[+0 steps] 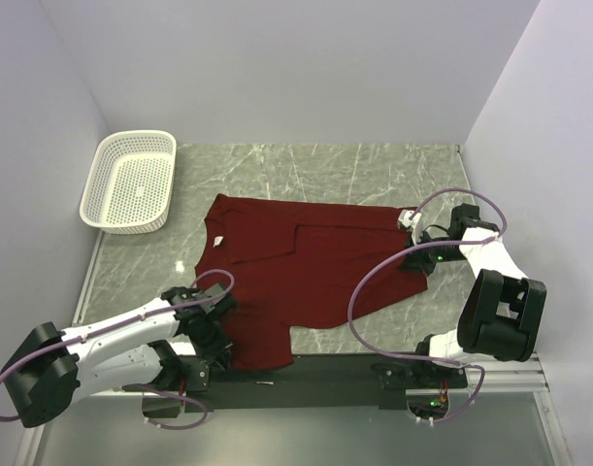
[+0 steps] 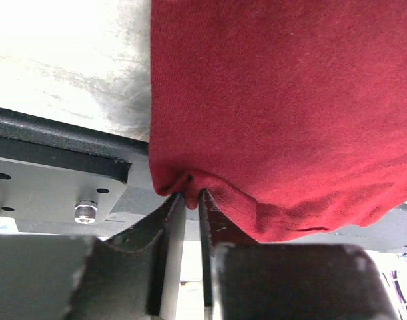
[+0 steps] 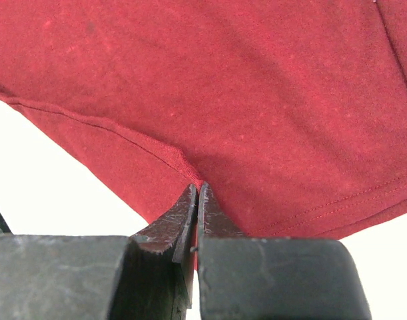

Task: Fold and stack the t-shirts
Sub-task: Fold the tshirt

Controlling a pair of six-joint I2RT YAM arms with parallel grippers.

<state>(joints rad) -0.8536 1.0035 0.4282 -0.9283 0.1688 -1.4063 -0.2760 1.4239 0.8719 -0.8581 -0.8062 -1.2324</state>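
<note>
While the maroon t-shirt (image 1: 306, 282) lies spread across the middle of the marble table (image 1: 374, 170), both grippers meet it at its edges. At the lower left of the top view, the left gripper (image 1: 211, 335) sits at the shirt's near corner. Its wrist camera shows the fingers (image 2: 168, 220) drawn nearly together, with only a slim gap between them. The cloth's corner is puckered into their tips, and the rest of the shirt fills the upper right of that frame. At the right of the top view, the right gripper (image 1: 419, 254) is at the shirt's right-hand edge. In its wrist view the fingers (image 3: 213, 213) are pressed together on the stitched hem, and the fabric spreads over the whole upper frame. A white perforated basket (image 1: 131, 180) stands at the upper left, apart from the shirt.
</note>
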